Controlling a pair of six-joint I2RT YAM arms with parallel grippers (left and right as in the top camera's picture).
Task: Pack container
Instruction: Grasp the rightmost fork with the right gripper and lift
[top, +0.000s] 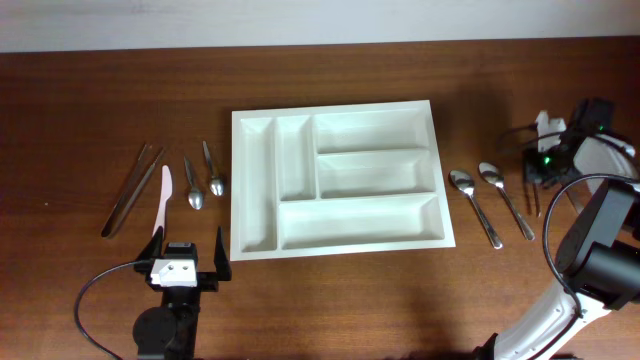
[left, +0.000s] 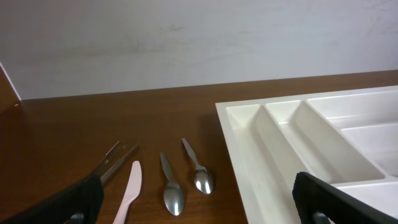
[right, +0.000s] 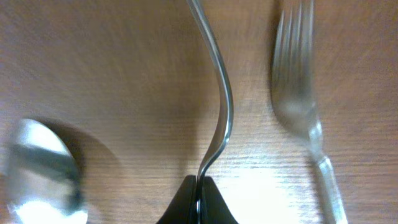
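Observation:
The container (top: 350, 226) is a big white cutlery tray in the middle of the table, all its compartments bare; its left end shows in the left wrist view as the container (left: 273, 155). My right gripper (right: 200, 182) is shut on the thin metal handle of a piece of cutlery (right: 221, 106), seen edge-on, just above the wood. In the overhead view the right gripper (top: 541, 172) is at the far right of the table. My left gripper (top: 186, 268) stands open near the front edge, its fingers (left: 74, 200) wide apart with nothing between them.
Left of the tray lie metal tongs (top: 130, 190), a pink knife (top: 165, 200) and two spoons (top: 192, 185) (top: 213, 170). Right of it lie two more spoons (top: 475, 205) (top: 505, 196). Beside the held handle lie a fork (right: 305, 106) and a spoon bowl (right: 43, 174).

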